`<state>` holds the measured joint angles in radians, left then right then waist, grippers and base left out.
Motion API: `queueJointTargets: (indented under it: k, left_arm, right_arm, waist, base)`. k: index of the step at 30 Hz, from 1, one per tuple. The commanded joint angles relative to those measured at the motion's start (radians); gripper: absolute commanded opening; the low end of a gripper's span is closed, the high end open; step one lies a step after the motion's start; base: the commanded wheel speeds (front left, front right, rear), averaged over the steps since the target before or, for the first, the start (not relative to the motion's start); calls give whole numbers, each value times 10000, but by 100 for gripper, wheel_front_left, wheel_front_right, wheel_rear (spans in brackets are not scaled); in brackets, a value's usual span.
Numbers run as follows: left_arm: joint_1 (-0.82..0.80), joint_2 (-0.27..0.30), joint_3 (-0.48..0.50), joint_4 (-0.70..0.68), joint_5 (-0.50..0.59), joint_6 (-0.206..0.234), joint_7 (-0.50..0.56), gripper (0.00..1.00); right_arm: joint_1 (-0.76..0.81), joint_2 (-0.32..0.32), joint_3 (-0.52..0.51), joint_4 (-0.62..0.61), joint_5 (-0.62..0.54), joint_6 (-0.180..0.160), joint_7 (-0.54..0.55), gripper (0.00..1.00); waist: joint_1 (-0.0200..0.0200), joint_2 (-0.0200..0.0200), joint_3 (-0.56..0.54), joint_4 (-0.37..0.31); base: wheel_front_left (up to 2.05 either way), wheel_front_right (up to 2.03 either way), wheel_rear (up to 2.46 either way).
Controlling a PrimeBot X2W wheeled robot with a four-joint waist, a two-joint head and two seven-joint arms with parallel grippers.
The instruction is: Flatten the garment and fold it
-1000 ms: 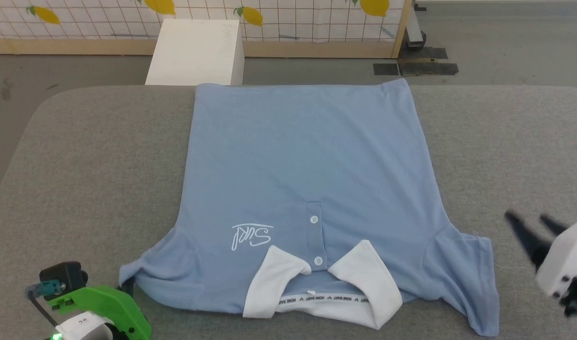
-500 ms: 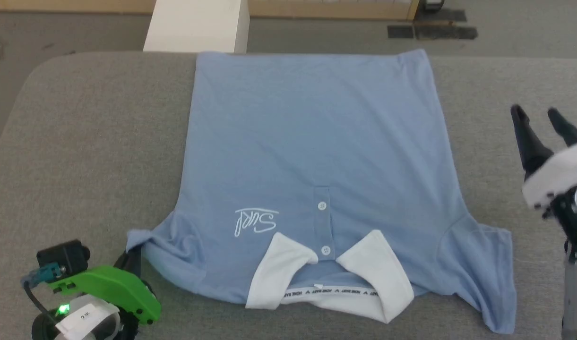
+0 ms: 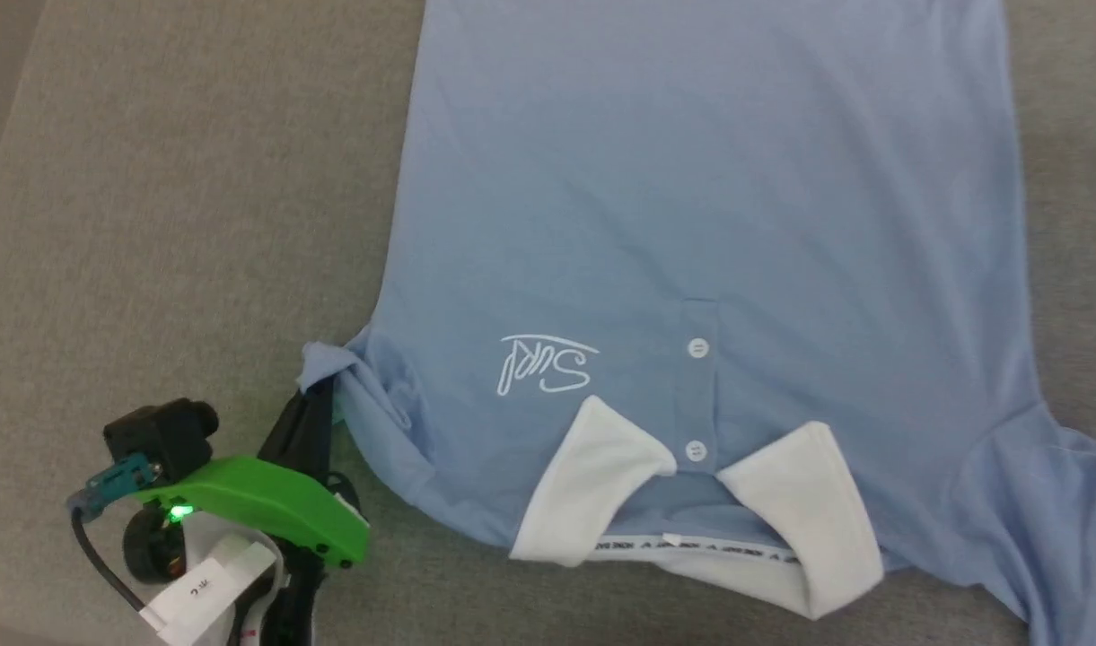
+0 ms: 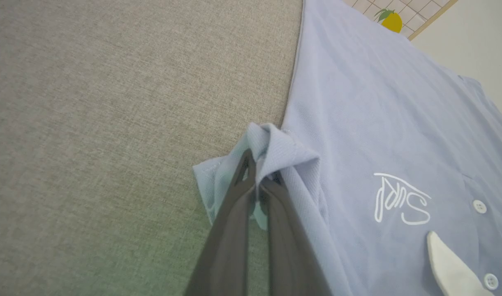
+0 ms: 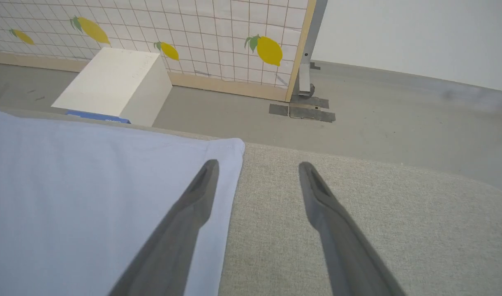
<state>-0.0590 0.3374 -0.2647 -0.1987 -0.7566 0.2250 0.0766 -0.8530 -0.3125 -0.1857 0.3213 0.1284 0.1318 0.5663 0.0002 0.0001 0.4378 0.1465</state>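
Garment (image 3: 691,179) flat, sleeve (image 4: 283,152) pinched in left gripper (image 4: 259,174)

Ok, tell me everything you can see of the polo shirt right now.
The polo shirt is light blue, a knit-looking fabric, lying front up and mostly flat on the grey fabric-covered table. Its white collar faces the robot and is spread open, with two white buttons on the placket and a white cursive logo on the chest. The left gripper has its jaws shut on the bunched left-side sleeve; the other sleeve lies loose and wrinkled.
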Motion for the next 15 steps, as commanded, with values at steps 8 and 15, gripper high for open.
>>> queueJointTargets:
  k: [8, 15]
  left_arm:
    - [-711, -343, -430, -444, 281, -317, -239, 0]
    - [-890, -487, -704, -750, 392, -445, -366, 0]
  right_arm:
    - [-1938, -781, 229, 316, -1194, -11, 2553, 100]
    - [-2674, -1000, 292, 60, -2041, -11, 4414, 100]
  waist:
    - [-2, -1, 2562, 2003]
    - [-2, -1, 3220, 2366]
  base:
    - [0, 0, 0]
    - [0, 0, 0]
